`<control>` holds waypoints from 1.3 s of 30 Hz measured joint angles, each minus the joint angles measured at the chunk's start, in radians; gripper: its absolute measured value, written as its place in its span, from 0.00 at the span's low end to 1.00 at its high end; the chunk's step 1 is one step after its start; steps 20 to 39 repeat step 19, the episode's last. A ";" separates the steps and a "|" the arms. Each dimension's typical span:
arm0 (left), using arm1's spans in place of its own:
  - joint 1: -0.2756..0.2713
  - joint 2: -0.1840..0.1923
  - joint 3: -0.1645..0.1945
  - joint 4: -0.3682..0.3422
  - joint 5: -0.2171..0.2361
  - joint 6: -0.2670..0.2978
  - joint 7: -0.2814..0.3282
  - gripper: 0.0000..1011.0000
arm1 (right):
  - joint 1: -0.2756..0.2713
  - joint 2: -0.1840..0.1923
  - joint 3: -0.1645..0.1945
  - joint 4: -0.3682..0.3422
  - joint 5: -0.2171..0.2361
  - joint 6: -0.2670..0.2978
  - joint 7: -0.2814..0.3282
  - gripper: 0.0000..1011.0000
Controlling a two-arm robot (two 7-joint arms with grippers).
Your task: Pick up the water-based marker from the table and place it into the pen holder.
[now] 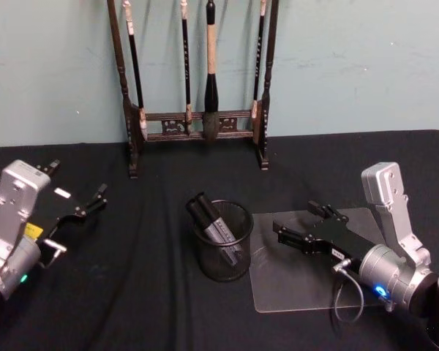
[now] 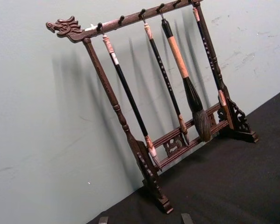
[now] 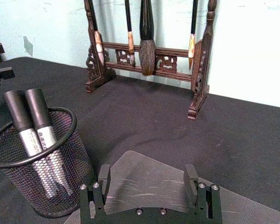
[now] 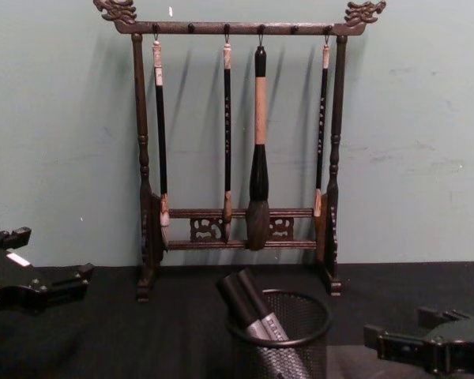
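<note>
Two markers (image 1: 218,227) already sit in the pen holder (image 1: 223,252), mid-table (image 1: 132,292).
Both lean with long axes tilted, black caps up toward far-left, tips down in the mesh. Right wrist view shows grey barrels through the mesh and the clear sheet (image 3: 144,179) beside the cup; chest view shows caps sticking above the rim. Right gripper (image 1: 301,227) hovers over the sheet, right of the holder, jaws wide, empty. Left gripper (image 1: 77,191) sits far left, fingers spread, holding nothing. Brush rack (image 1: 197,88) stands behind.
</note>
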 joint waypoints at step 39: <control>0.000 0.000 0.000 0.000 0.000 0.000 0.000 1.00 | 0.000 0.000 0.000 0.000 0.000 0.000 0.000 0.99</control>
